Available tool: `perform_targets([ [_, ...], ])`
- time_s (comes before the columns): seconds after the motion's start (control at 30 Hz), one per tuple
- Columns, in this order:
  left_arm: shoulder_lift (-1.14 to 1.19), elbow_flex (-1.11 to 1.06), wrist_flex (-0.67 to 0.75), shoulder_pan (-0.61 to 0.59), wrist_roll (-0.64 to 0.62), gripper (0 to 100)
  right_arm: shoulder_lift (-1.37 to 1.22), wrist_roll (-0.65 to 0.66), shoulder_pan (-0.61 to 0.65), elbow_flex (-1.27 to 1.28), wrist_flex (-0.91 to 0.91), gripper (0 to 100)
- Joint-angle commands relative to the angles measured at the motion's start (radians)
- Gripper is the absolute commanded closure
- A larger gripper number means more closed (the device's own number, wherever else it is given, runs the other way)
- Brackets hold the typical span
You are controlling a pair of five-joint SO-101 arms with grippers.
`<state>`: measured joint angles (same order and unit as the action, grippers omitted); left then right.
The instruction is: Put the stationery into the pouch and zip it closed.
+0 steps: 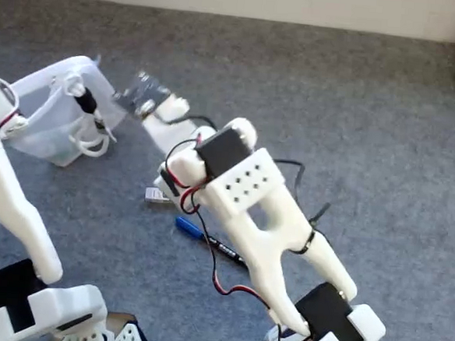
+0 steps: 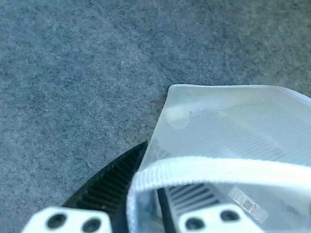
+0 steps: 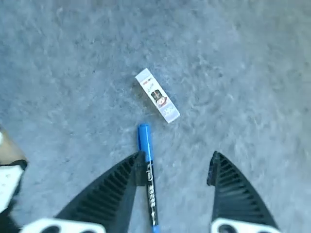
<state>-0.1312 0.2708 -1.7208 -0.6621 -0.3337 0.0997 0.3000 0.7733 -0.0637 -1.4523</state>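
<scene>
One pouch (image 1: 48,111), one pen (image 3: 148,179), one eraser (image 3: 157,102); left tool (image 2: 155,194) pinching pouch, right tool (image 3: 177,160) spread.

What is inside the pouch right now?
Through the clear pouch wall, one finger of the left claw shows inside, pinching the rim. The pen and eraser lie outside on the carpet. The arm covers one edge.

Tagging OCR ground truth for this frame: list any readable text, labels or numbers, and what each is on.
No text can be read in these views.
On the eraser: red and dark print on the sleeve, too blurred to read.
On the pen: white lettering along the black barrel, too small to read.
On the pouch: a faint mark near the corner and a small tag, illegible.
</scene>
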Motion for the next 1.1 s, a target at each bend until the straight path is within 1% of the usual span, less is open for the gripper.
perform_targets([
  [0.0, -0.027, 0.03, 0.009, -0.059, -0.002, 99, 0.041, 0.025, 0.002, 0.177, 0.254, 79.3],
  [0.03, -0.027, 0.027, 0.009, -0.061, -0.002, 99, 0.041, 0.031, 0.012, 0.225, 0.306, 79.3],
  [0.1, -0.027, 0.024, 0.009, -0.059, -0.002, 99, 0.041, 0.087, 0.028, 0.303, 0.364, 79.0],
  [0.2, -0.027, 0.024, 0.009, -0.058, -0.002, 99, 0.039, 0.158, 0.064, 0.363, 0.374, 78.9],
  [0.3, -0.027, 0.022, 0.009, -0.056, -0.002, 99, 0.004, 0.17, 0.091, 0.352, 0.374, 78.9],
  [0.4, -0.027, 0.012, 0.011, -0.056, -0.005, 99, -0.11, 0.17, 0.117, 0.255, 0.372, 78.9],
  [0.6, -0.027, -0.005, 0.011, -0.064, -0.003, 99, -0.374, 0.184, 0.122, -0.024, 0.355, 78.9],
  [0.7, -0.027, -0.005, 0.011, -0.064, -0.003, 99, -0.463, 0.242, 0.119, -0.133, 0.266, 78.9],
  [0.8, -0.027, -0.005, 0.011, -0.062, -0.005, 99, -0.533, 0.245, 0.117, -0.236, 0.216, 78.9],
  [0.9, -0.027, -0.005, 0.011, -0.061, -0.005, 99, -0.604, 0.247, 0.117, -0.303, 0.209, 78.9],
  [1.07, -0.027, -0.005, 0.011, -0.059, -0.003, 99, -0.705, 0.249, 0.107, -0.329, 0.208, 78.9],
])
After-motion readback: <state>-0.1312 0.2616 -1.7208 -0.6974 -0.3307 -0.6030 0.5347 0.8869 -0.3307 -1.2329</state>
